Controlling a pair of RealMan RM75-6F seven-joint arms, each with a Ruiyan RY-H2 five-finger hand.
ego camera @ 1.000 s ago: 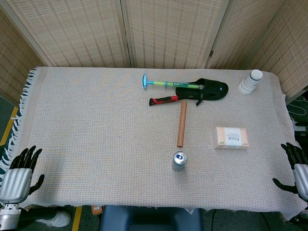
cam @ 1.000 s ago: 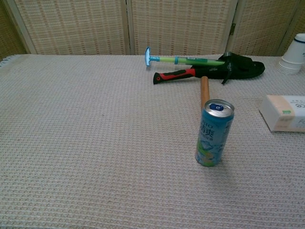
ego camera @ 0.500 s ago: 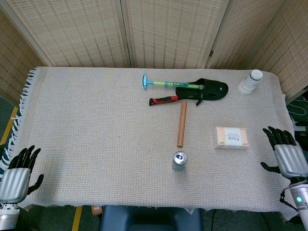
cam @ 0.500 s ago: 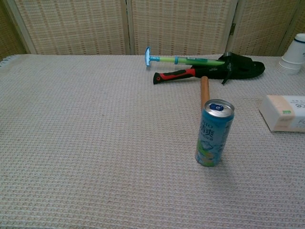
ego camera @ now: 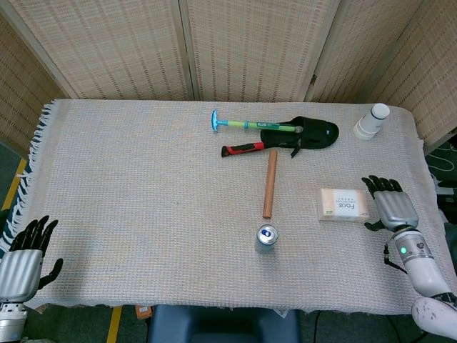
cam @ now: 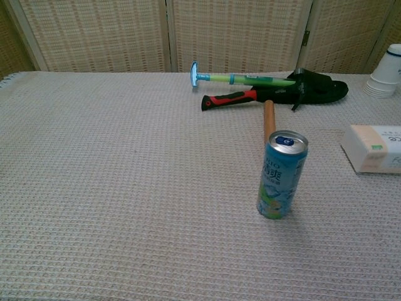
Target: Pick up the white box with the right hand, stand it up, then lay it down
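Observation:
The white box [ego camera: 344,204] lies flat on the cloth at the right side of the table, printed face up; the chest view shows its left part [cam: 376,148] at the right edge. My right hand [ego camera: 391,205] hovers just to the right of the box, fingers spread and pointing away from me, holding nothing. I cannot tell whether it touches the box. My left hand [ego camera: 23,259] rests open off the table's front left corner. Neither hand appears in the chest view.
A drink can [ego camera: 265,239] stands near the front centre. Behind it lie a wooden stick [ego camera: 270,183], a red-handled tool [ego camera: 246,148], a blue-green tool [ego camera: 250,125] and a black pouch [ego camera: 308,133]. Stacked paper cups [ego camera: 371,121] stand at the back right.
My right hand has moved in from the table's right edge toward the left and further back, ending beside the white box. The left hand has barely moved.

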